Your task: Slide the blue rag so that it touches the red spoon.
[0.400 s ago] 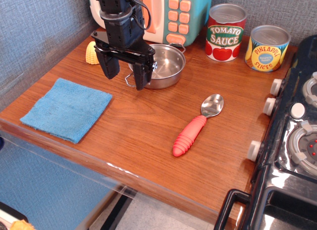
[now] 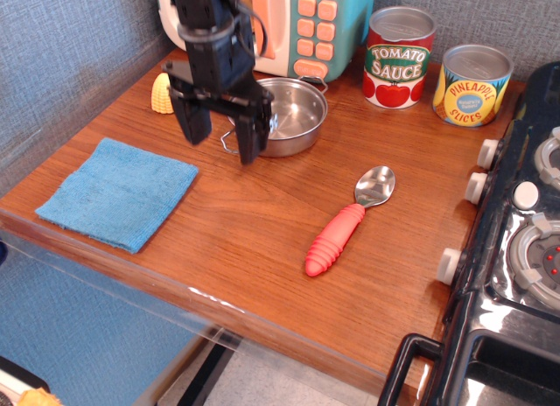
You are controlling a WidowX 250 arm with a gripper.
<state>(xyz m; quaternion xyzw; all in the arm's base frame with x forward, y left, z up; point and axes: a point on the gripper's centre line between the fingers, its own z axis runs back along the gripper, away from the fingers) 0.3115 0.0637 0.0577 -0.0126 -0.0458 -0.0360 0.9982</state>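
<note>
my gripper (image 2: 222, 136) is hanging wide open and empty above the worktop (image 2: 262, 231), and the blue rag (image 2: 120, 192) lies flat near the left front edge, well apart from the red spoon (image 2: 346, 222), looking light and floppy, so I reckon pressing down near its spoon-side edge and dragging beats pinching it.

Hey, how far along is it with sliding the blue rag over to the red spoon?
Nothing looks done: the blue rag lies at the counter's left, bare wood between it and the red spoon. In hand: the open gripper hangs empty near the steel pan. Left: reach the rag and slide it right.
</note>
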